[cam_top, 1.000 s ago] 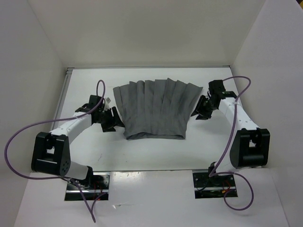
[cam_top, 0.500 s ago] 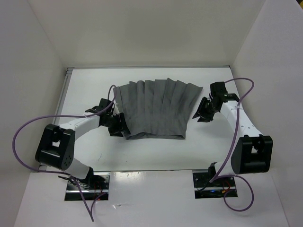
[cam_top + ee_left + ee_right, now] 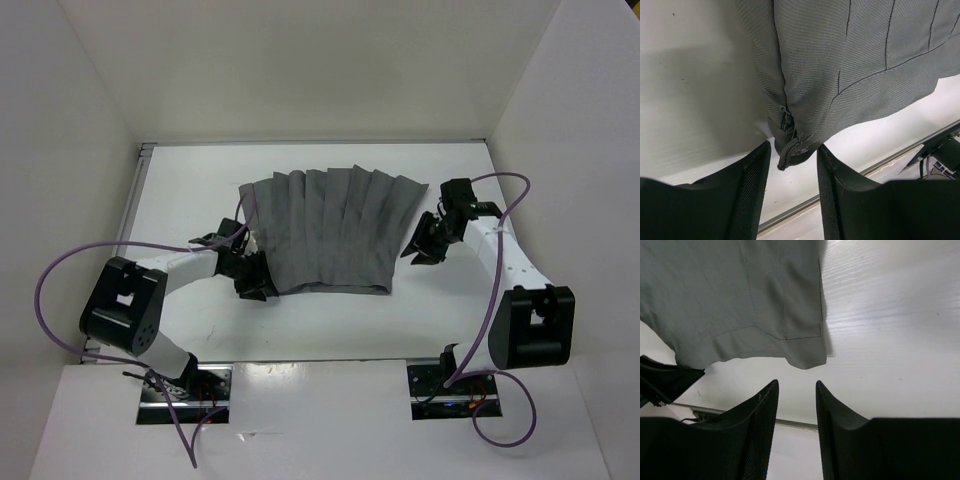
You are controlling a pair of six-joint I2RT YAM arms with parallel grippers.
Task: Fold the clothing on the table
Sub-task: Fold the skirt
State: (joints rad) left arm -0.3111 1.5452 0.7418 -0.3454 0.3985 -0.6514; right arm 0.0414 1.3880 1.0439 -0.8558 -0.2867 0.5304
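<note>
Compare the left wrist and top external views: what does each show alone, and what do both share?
Left wrist only: stitched seams and a small fastener at the clothing's corner, between the left gripper's open fingers. Top external only: the whole pleated outline and the right gripper beside its right edge. Both: grey clothing on the white table.

white arms, black joints, purple cables

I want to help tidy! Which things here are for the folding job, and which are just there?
For the job: clothing, table, left tool, right tool.
Just there: purple cables, white walls.
</note>
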